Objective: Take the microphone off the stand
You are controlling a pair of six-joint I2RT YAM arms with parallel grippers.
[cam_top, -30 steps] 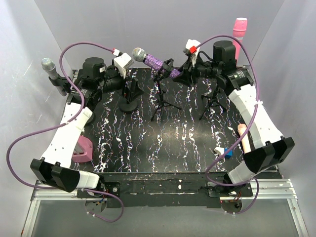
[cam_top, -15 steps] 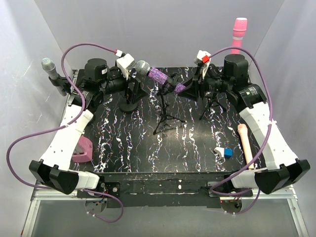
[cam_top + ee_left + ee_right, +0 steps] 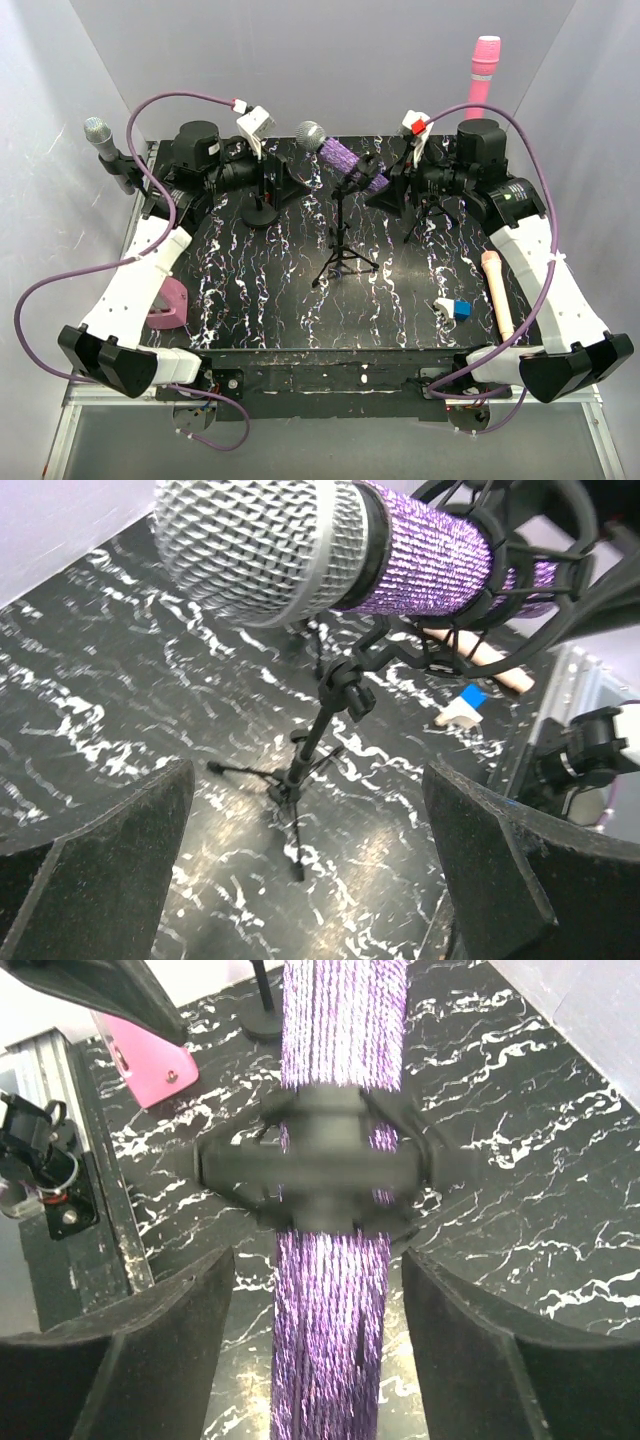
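The purple glitter microphone with a silver mesh head sits tilted in the black clip of a tripod stand at mid-table. My right gripper is open and straddles the microphone's tail end. In the right wrist view the purple handle runs between my fingers with a gap on each side, just behind the clip. My left gripper is open and empty, just left of the mesh head. In the left wrist view the head sits above and ahead of the gripper, with the stand beyond.
A black round-base stand is left of the purple microphone and a second tripod right of it. A peach microphone and a blue-white block lie at right, a pink holder at left. A grey microphone and a pink one stand at the walls.
The purple microphone and its tripod have shifted right and toward the near edge. My right gripper moved along with its tail end, and my left gripper followed the head rightward.
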